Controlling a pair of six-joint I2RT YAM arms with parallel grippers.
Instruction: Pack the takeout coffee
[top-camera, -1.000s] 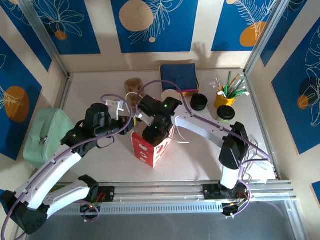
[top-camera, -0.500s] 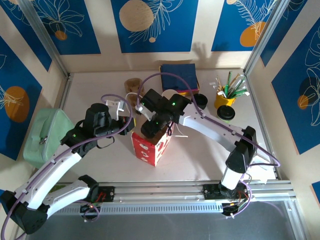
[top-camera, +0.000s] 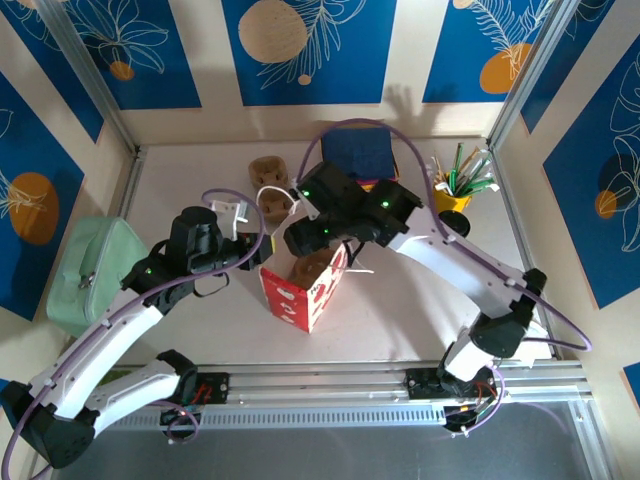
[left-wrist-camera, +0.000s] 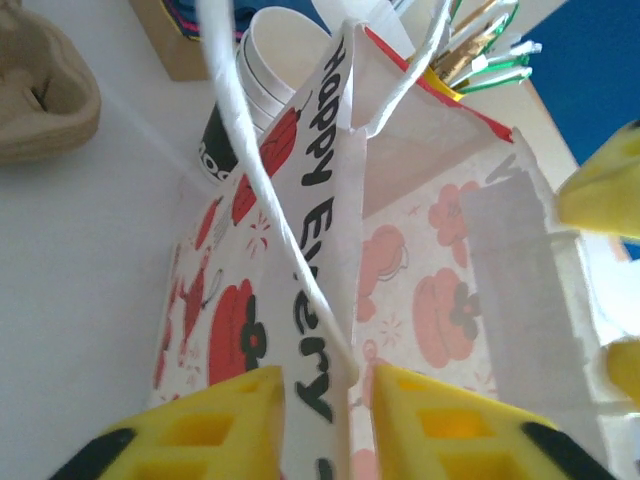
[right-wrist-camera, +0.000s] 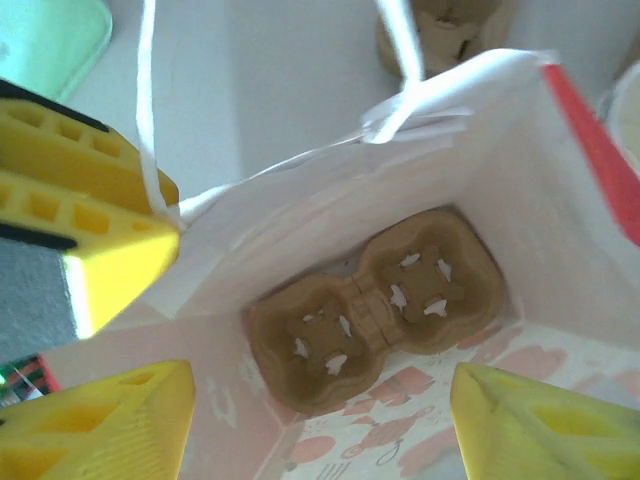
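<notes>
The takeout coffee is behind the bag. A red-and-white paper bag (top-camera: 312, 296) stands open at the table's middle. A brown two-cup carrier (right-wrist-camera: 375, 312) lies flat on its bottom. My right gripper (top-camera: 306, 238) hovers over the bag's mouth, looking down into it; in the right wrist view the right gripper (right-wrist-camera: 322, 372) is open wide with nothing between its fingers (right-wrist-camera: 110, 425). My left gripper (top-camera: 262, 257) is at the bag's left rim. In the left wrist view the left gripper (left-wrist-camera: 328, 390) is open a little, with the bag's edge (left-wrist-camera: 322, 300) and its white handle cord between the fingers (left-wrist-camera: 225, 430).
A stack of lidless white cups (left-wrist-camera: 282, 62) stands behind the bag. One more cardboard carrier lies at the back, beside a blue notebook (top-camera: 357, 150) and a yellow pen holder (top-camera: 449, 192). A mint-green case (top-camera: 90, 272) sits at the left edge.
My right gripper has risen out of the bag and moved toward the back, leaving the carrier inside. My left gripper's jaws have parted on the bag's rim.
</notes>
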